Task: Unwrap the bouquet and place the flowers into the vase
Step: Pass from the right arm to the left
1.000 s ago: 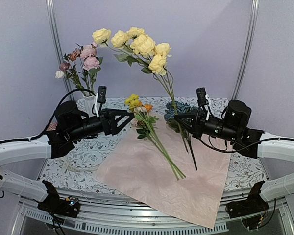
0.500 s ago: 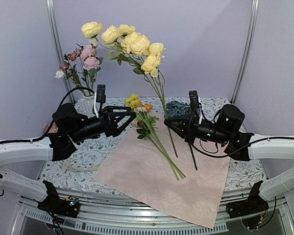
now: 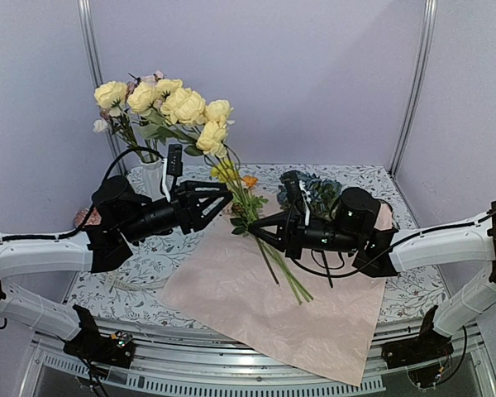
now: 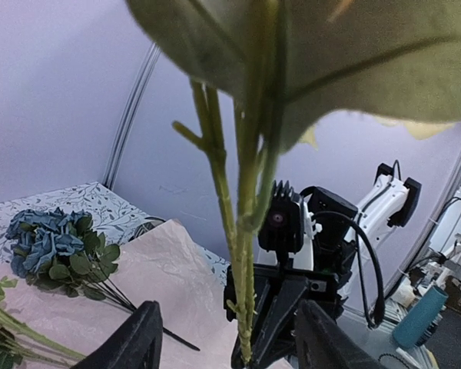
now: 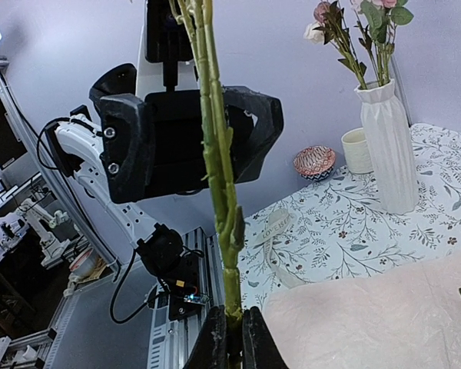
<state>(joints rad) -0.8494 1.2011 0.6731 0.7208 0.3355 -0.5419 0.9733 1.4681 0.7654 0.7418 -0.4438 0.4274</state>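
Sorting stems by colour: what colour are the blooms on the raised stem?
Pale yellow blooms, seen best in the top view.

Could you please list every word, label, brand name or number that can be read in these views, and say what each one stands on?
No text can be read in any view.
Pale ribbon lying on the patterned tablecloth: faint dark marks, possibly print, too small and blurred to read.
White ribbed vase: no marking visible.

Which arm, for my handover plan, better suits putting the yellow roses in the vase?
Probably left: the vase stands on its side, and the left gripper, jaws open, straddles the stem the right gripper holds.
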